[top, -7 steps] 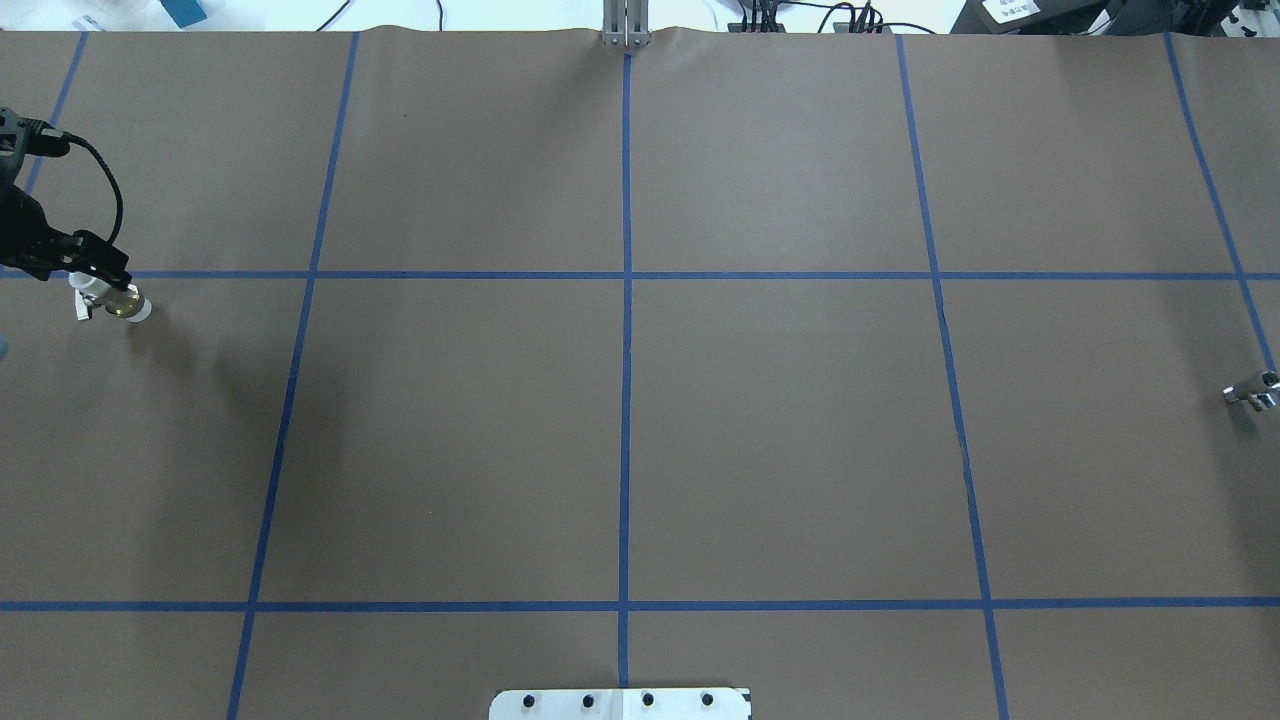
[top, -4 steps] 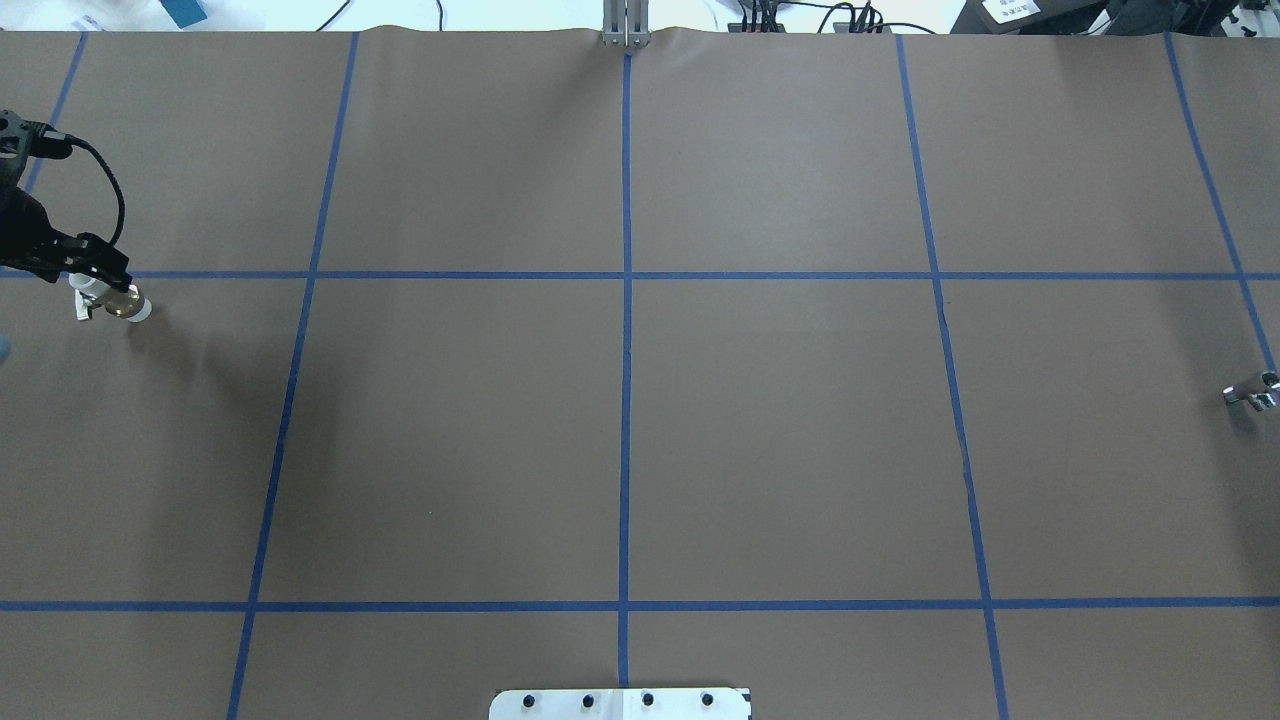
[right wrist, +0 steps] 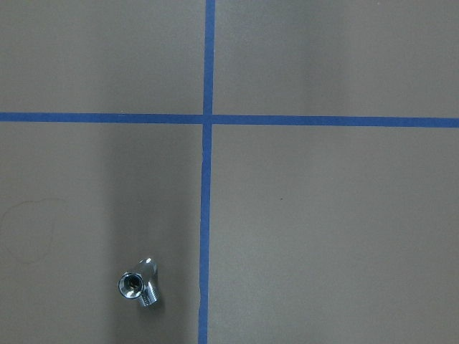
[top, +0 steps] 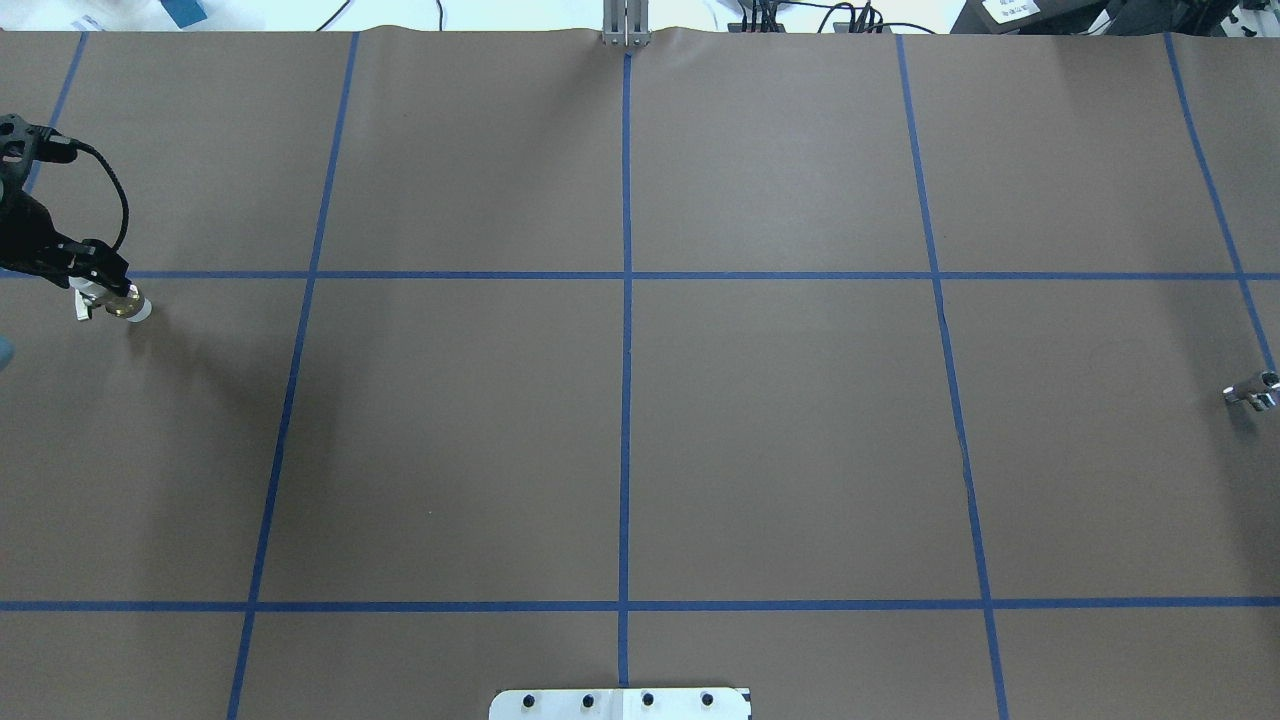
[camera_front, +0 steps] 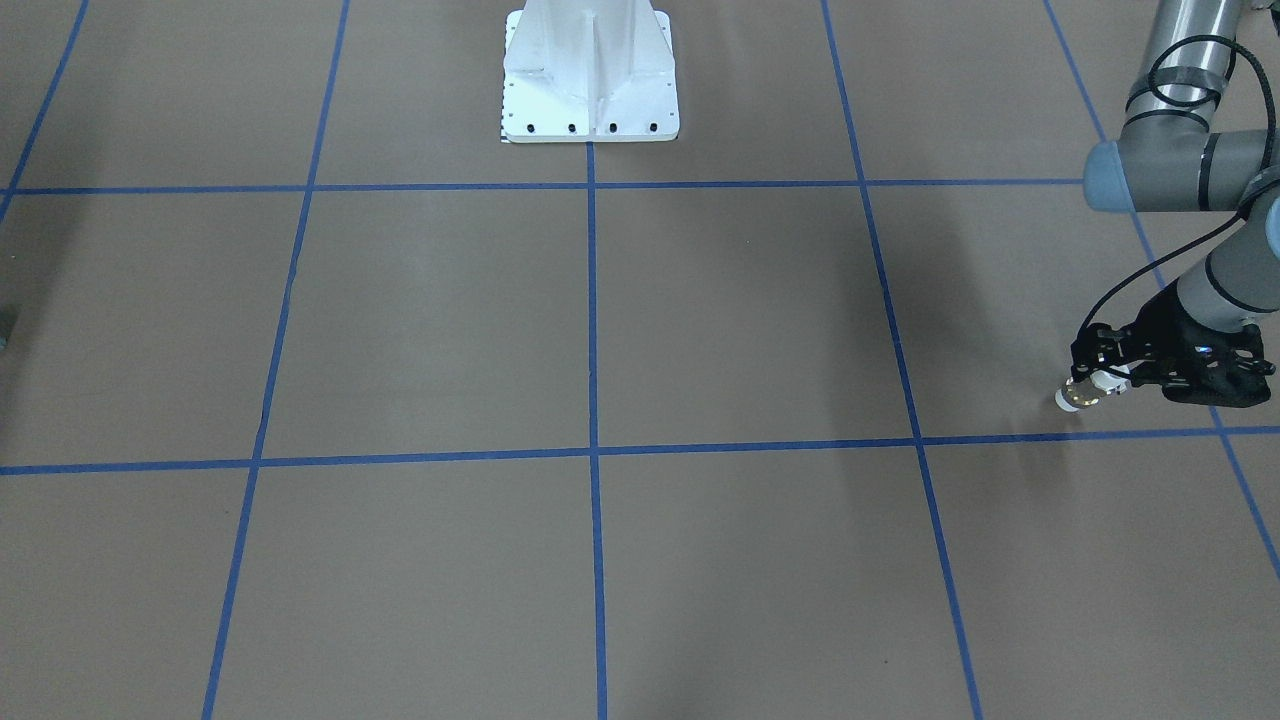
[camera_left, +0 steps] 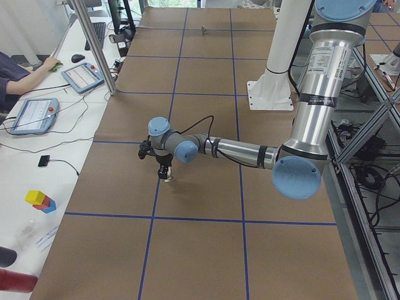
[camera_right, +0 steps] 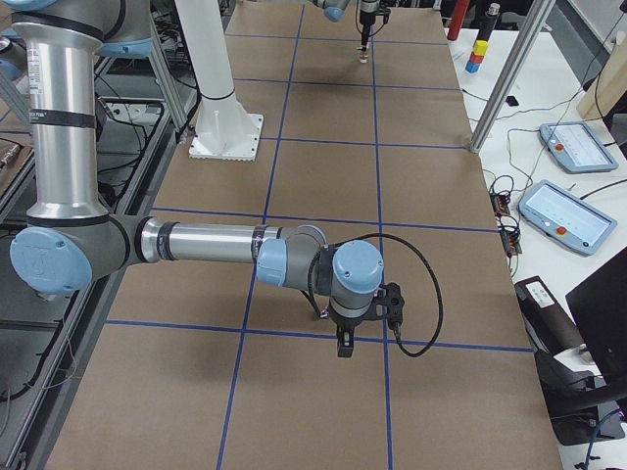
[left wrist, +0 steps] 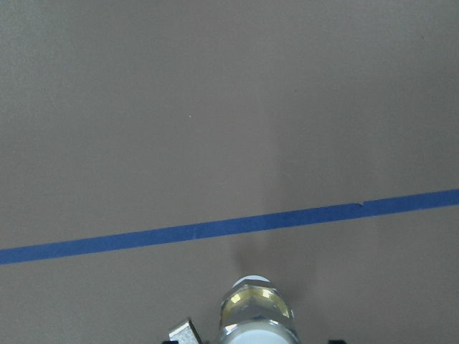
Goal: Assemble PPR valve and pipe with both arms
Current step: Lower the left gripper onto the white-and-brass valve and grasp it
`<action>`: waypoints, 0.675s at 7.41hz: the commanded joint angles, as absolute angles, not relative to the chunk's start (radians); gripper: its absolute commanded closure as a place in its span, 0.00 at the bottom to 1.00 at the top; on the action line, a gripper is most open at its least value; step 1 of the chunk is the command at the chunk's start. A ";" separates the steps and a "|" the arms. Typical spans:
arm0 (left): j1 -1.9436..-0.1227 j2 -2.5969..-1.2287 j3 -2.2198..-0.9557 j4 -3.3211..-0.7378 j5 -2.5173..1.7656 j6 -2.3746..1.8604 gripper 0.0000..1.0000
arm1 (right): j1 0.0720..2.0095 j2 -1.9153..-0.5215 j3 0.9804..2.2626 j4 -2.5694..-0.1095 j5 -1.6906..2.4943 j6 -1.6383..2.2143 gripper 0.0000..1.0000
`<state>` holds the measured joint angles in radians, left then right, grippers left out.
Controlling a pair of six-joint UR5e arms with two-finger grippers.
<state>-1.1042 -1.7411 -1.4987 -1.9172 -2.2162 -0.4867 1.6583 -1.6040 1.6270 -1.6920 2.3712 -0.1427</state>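
At the left edge of the overhead view we had the black two-finger left claw (top: 96, 282) closing on one collar of the PPR valve (top: 124, 303), a stubby fitting with a brass-coloured middle, white plastic collars and a small silver lever. In the left wrist view its free collar sat at the bottom centre, pointing toward a blue tape line (left wrist: 229, 228) on the brown paper-covered bench (top: 780, 430). The valve was still resting on the bench. The pipe (top: 1254, 391), a short silvery-grey metal stub with a dark bore, lay alone at the far right edge of the overhead view, well apart from the valve. In the right wrist view it lay in the lower left, just left of a tape line. The black right claw (camera_right: 343, 345) showed only in the right side view, low in the middle of the frame over the bench, and we could not tell whether it was wide or narrow. We judged the step in hand to be the pick-up, with the valve not yet secured and the pipe not yet taken. To do it well, we thought the right claw should first be centred over the pipe, which was off-centre in its camera. It should then come down with its fingers across the stub's body, leaving the bored end exposed. Both parts would need lifting clear before meeting near the middle with their axes lined up.
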 commanded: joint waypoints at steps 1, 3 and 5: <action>-1.095 -1.740 -1.499 -1.916 -2.215 -0.488 0.34 | 1.658 -1.605 1.626 -1.692 2.372 -0.143 0.01; -1.095 -1.740 -1.499 -1.916 -2.215 -0.488 0.45 | 1.658 -1.606 1.626 -1.692 2.372 -0.143 0.01; -1.095 -1.741 -1.500 -1.914 -2.212 -0.489 0.87 | 1.658 -1.606 1.626 -1.692 2.370 -0.143 0.01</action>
<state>-1.0954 -1.7400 -1.4990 -1.9150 -2.2137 -0.4882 1.6582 -1.6060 1.6260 -1.6920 2.3712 -0.1427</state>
